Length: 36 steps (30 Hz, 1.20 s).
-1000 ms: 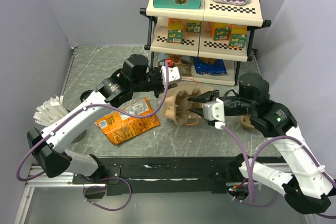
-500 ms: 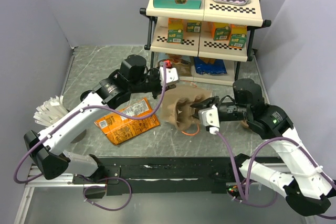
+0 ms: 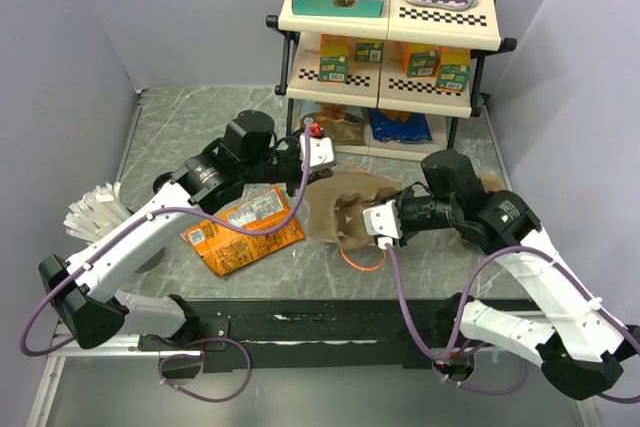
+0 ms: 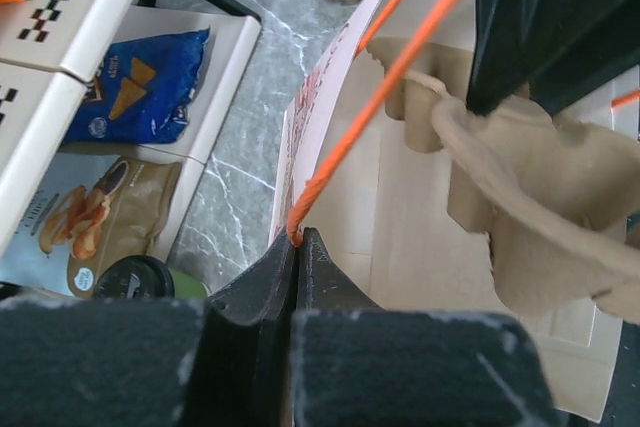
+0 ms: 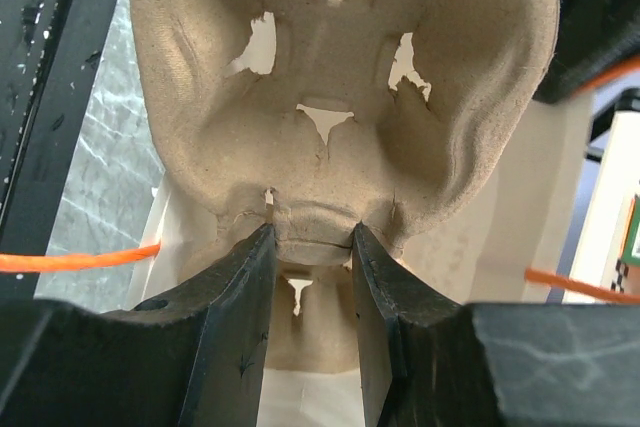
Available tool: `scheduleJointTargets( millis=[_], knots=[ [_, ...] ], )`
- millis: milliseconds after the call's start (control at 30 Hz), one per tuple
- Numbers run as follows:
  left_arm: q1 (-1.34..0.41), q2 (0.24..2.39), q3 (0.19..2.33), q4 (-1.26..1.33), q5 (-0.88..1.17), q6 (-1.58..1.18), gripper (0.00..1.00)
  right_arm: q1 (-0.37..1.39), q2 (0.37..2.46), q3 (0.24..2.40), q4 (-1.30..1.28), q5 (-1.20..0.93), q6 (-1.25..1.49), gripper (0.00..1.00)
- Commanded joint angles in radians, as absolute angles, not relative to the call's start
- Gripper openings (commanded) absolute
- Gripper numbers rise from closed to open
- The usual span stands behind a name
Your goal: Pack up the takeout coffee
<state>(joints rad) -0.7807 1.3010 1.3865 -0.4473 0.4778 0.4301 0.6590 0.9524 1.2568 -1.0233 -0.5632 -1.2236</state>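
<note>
Right now, both claws are busy with the bag while the coffee waits outside it
The left claw (image 4: 297,245) is pinched tight on the rim of the paper bag (image 4: 400,217), right where its orange cord handle (image 4: 385,82) comes out. The right claw (image 5: 310,242) grips an edge of the pulp cup carrier (image 5: 340,77), which sits partly inside the bag's mouth. The takeout coffee (image 4: 135,275) stands outside, just beside the bag's wall, near the bottom tier of the shelf (image 3: 440,35). My worry is that the carrier catches on the cord or rim, the thin pinch slips or tears the paper, and the bag slides across the tabletop (image 3: 180,127) into the cup and tips it
</note>
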Motion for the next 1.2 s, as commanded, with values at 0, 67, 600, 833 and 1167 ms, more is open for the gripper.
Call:
scheduleJointTargets(
  millis=[0, 67, 600, 833, 1167],
  knots=[
    [-0.784, 1.262, 1.376, -0.431, 0.528, 0.411, 0.01, 0.673, 0.922, 1.263, -0.997, -0.491, -1.177, 0.0],
    [-0.785, 1.261, 1.376, -0.434, 0.538, 0.408, 0.01, 0.692, 0.917, 1.247, -0.974, -0.436, -1.161, 0.0],
    [-0.808, 1.281, 1.407, -0.393, 0.578, 0.287, 0.01, 0.847, 1.101, 1.308, -1.045, -0.08, -1.105, 0.0],
    [-0.83, 1.285, 1.404, -0.391, 0.589, 0.259, 0.01, 0.899, 1.13, 1.293, -1.008, 0.072, -1.065, 0.0],
    [-0.839, 1.264, 1.367, -0.383, 0.588, 0.25, 0.01, 0.914, 1.155, 1.241, -1.055, 0.058, -1.055, 0.0]
  ],
)
